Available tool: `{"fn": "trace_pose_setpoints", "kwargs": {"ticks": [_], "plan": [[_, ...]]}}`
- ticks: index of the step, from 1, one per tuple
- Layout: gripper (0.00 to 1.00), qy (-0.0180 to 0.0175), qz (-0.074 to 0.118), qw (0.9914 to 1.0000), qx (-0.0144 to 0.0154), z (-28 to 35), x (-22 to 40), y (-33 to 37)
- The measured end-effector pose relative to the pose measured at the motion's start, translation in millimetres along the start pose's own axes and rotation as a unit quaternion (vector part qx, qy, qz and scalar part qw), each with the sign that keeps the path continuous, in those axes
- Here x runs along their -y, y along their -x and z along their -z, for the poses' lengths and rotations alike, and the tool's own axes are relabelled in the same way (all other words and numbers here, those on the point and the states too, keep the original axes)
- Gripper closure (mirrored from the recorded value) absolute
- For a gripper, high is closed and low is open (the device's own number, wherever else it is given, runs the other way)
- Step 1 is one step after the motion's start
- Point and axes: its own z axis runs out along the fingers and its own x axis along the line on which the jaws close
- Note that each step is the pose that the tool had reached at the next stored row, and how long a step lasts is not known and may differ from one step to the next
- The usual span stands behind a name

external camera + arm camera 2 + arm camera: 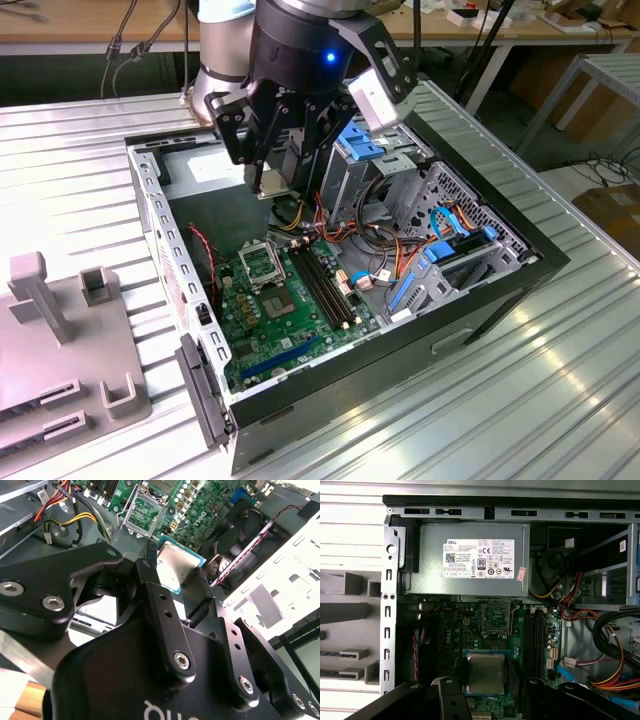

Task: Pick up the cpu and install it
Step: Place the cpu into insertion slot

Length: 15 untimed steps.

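Note:
My gripper (274,178) hangs above the open computer case, shut on the cpu (271,183), a small square chip with a silver-grey face. In both wrist views the cpu (176,569) (485,673) sits flat between the two black fingers (150,575), held by its edges. It hovers above the green motherboard (290,320), apart from it. The metal-framed socket (262,265) (145,511) (496,618) with its dark centre lies open on the board, a short way ahead of the chip and below it.
The grey power-supply box (470,560) fills the case's far end. Long black memory slots (326,286) run beside the socket. A black fan (240,535), bundled cables (385,255) and blue-tabbed drive cages (440,250) crowd the case. A grey fixture (60,340) stands on the slatted table.

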Motion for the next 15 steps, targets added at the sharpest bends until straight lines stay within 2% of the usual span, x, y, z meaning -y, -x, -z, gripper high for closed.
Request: {"fn": "trace_pose_setpoints", "kwargs": {"ticks": [15], "plan": [[0.55, 0.0, 0.0, 1.0, 0.0, 0.1, 0.1, 3.5]]}}
